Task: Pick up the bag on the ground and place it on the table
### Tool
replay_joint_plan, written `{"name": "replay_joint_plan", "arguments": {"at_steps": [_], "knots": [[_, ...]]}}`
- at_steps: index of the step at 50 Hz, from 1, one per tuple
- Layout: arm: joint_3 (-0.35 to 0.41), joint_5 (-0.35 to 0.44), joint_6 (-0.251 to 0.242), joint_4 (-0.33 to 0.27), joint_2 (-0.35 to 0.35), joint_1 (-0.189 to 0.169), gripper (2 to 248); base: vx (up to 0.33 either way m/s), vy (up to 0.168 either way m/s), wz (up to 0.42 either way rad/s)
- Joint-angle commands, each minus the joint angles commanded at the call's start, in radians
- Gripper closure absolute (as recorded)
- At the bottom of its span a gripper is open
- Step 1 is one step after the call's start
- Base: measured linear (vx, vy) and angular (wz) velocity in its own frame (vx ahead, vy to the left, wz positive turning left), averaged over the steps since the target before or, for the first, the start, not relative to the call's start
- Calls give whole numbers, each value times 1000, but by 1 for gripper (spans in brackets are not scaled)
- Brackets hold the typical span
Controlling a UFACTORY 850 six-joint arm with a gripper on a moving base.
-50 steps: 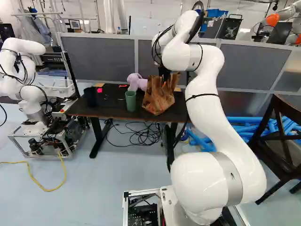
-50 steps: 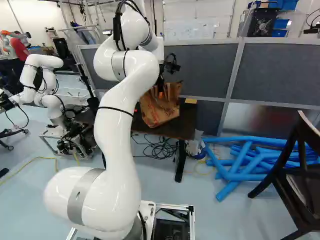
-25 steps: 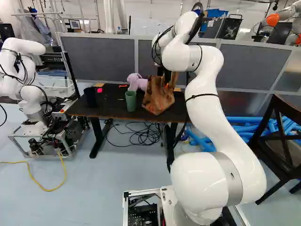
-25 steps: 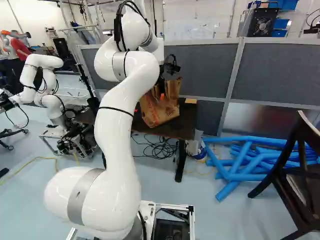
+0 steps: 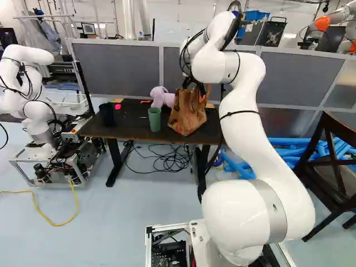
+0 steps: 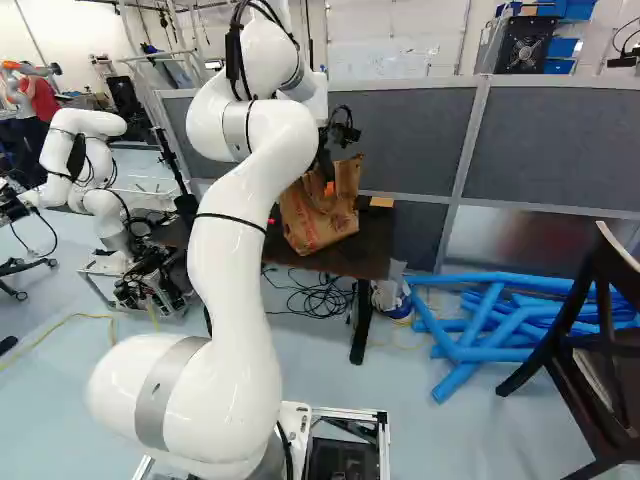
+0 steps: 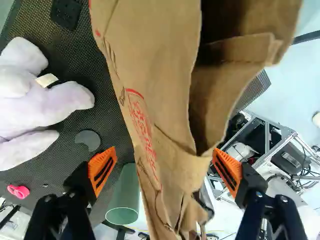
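Observation:
In the right base view the gripper (image 6: 325,168) is at the top of the brown paper bag (image 6: 318,218), which stands on the dark table (image 6: 375,250). The left base view also shows the bag (image 5: 187,115) upright on the tabletop, beside a green cup (image 5: 154,119). Seen from the wrist, the gripper (image 7: 165,167) is open wide, its orange pads on either side of the bag's upper part (image 7: 162,145). A gap separates one pad from the paper; the other is close to the bag's rim, and contact there is unclear.
A lilac plush toy (image 5: 161,97) and a black cup (image 5: 107,114) share the table. Behind stands a grey partition (image 5: 117,68). Another robot (image 5: 34,105) is at the left, blue tubes (image 6: 485,325) and a dark chair (image 6: 585,350) at the right.
The gripper has opened and its fingers have spread apart at the bag's top. The bag's top has loosened while its body stays on the table. Neither base nor arm has visibly shifted.

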Motion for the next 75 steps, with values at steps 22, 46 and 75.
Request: {"name": "replay_joint_plan", "arguments": {"at_steps": [22,46,75], "knots": [[36,-14,0,0,69,-1,3,0,0,0],[142,-73,0,0,188,-3,3,0,0,0],[306,-88,0,0,340,-9,3,0,0,0]]}}
